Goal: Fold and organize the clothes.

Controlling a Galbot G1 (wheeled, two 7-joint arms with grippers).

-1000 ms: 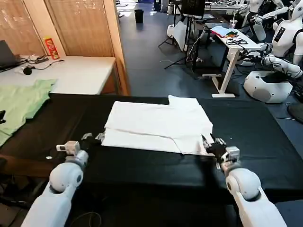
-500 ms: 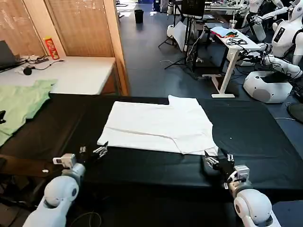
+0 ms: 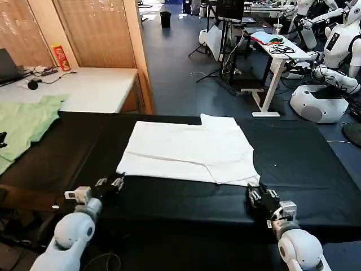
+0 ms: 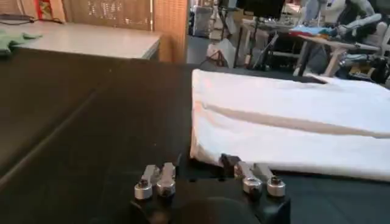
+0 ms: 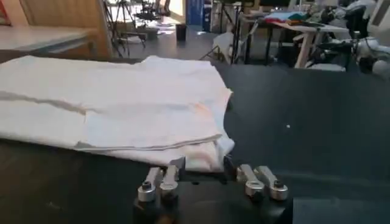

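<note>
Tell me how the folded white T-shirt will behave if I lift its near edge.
The white T-shirt looks thin and soft, so it will likely droop. Its layers lie loose and may slide apart. On the black table it should drag rather than glide.

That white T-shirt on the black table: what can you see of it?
The white T-shirt looks like soft cotton, plain on the side facing up. It lies flat on the black table, folded into a rough rectangle with layered edges and a crease across it. Both hands are open just off its near corners, the left hand and right hand, neither touching it.
</note>
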